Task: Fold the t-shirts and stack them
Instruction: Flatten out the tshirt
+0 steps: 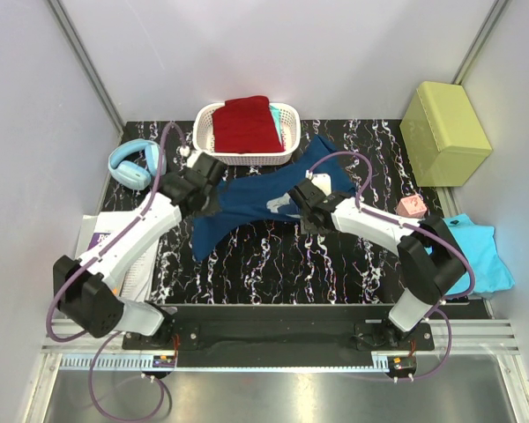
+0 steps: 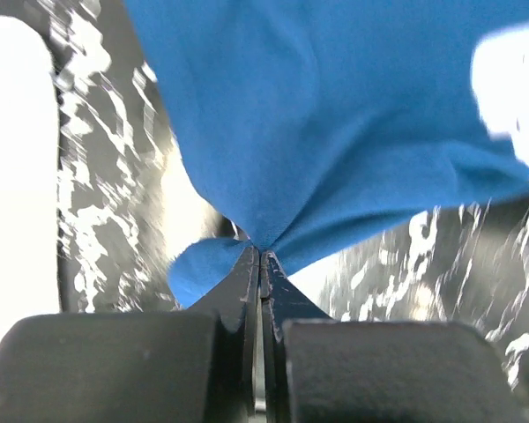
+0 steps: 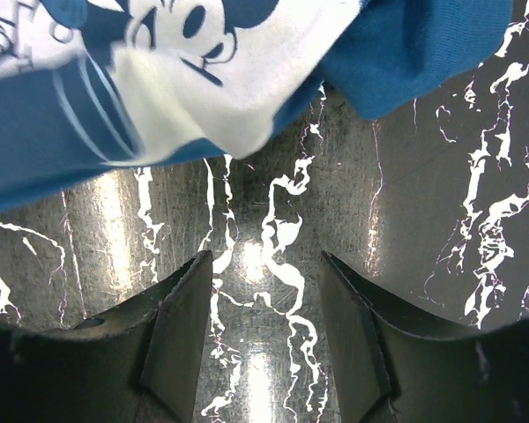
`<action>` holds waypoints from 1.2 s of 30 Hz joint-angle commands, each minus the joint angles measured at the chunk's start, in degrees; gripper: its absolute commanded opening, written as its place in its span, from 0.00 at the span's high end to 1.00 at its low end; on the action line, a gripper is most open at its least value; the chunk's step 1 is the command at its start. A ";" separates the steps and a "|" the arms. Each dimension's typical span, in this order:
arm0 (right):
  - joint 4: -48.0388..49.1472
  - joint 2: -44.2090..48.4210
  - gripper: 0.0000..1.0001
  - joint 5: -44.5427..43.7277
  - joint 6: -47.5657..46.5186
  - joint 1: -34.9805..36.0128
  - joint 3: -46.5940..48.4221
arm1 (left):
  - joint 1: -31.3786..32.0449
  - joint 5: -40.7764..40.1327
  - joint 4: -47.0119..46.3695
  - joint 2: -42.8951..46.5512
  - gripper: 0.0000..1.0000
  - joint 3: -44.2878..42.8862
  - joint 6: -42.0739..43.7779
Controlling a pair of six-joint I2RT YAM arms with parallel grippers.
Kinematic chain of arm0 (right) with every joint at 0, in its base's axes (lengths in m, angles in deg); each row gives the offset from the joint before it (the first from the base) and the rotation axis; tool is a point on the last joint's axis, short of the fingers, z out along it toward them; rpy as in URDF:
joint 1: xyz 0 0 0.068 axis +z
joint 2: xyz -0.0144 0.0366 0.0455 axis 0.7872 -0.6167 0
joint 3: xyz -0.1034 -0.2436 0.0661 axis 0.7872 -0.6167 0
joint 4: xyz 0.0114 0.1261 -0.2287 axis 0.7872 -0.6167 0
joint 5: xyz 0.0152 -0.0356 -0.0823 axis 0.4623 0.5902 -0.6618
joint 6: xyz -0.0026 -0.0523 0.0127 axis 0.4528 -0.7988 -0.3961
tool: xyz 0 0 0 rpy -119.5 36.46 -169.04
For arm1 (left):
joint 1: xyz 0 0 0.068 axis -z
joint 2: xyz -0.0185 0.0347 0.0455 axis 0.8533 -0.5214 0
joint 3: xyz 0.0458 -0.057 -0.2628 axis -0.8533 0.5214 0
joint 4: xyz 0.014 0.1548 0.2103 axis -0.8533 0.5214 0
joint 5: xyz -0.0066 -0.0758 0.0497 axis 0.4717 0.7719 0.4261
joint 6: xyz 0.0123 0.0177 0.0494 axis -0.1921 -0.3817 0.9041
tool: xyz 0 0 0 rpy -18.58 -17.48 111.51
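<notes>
Where pinched, soft navy t-shirt [image 2: 335, 115] puckered.

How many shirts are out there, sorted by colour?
Dark red shirt: 1, in the basket
Navy blue shirt: 1, pinched by the left claw
Turquoise shirt: 1, at the far right
Total: 3; a turquoise scrap in the basket might be another, cannot tell
</notes>
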State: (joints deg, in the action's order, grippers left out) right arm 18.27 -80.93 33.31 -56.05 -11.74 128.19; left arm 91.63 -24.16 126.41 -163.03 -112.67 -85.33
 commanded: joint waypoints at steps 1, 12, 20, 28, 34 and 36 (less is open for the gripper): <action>0.67 2.80 0.42 -1.31 -0.24 0.25 1.45 | -5.54 -4.74 -2.03 -2.97 1.00 -6.31 3.38; 0.05 4.74 0.42 -1.04 0.11 0.25 -0.05 | -13.28 -6.15 -6.16 -25.36 1.00 -12.99 6.11; 0.22 5.27 0.42 -0.52 -0.77 0.25 -0.22 | -12.67 -9.04 -6.34 -19.34 0.23 -14.24 4.00; 1.19 4.47 0.42 0.71 -1.03 0.42 -0.13 | -7.31 -10.73 -6.34 -2.03 0.01 -2.65 3.21; 1.63 4.12 0.41 1.24 -1.92 0.42 -0.05 | -7.22 -3.69 -9.58 5.28 0.16 12.47 -0.57; 1.54 4.38 0.41 1.77 -1.92 0.42 -0.22 | -7.31 -3.86 -9.42 4.68 0.35 13.98 -2.06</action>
State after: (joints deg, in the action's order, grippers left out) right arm 18.51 -78.09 33.97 -57.19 -11.72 128.01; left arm 84.48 -30.81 119.04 -157.36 -102.62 -84.55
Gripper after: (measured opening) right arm 0.583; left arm 0.790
